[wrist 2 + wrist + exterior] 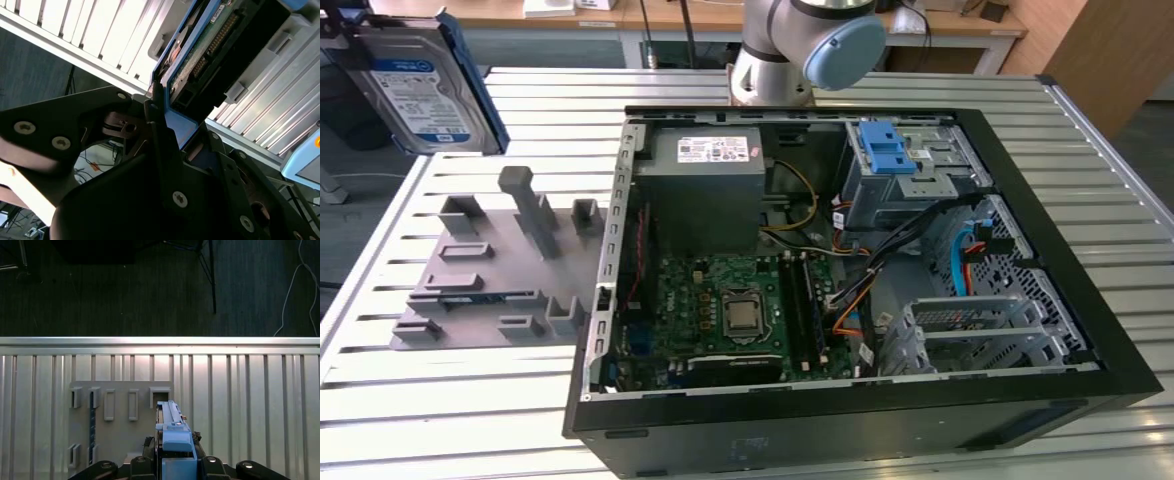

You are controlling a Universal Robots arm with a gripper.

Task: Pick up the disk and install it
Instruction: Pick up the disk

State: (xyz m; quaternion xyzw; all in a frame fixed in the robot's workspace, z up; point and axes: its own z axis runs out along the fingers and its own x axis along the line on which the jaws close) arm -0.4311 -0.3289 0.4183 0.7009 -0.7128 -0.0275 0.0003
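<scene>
A slatted metal table (454,420) carried a black case (854,430) lying open on its side. Inside, a grey power supply (707,190) with a white sticker sat at the far end, just beside a metal drive bay (914,185) with a blue latch (887,155). A green motherboard (720,310) lay nearer the camera, with cables (847,290) running between it and the bay. A metal cage (974,335) stood at the exterior view's right. A grey plate (480,280) with upright pegs lay on the table beside the case, at the exterior view's left. In the first wrist view, dark carpet (125,290) lay beyond the table's edge.
</scene>
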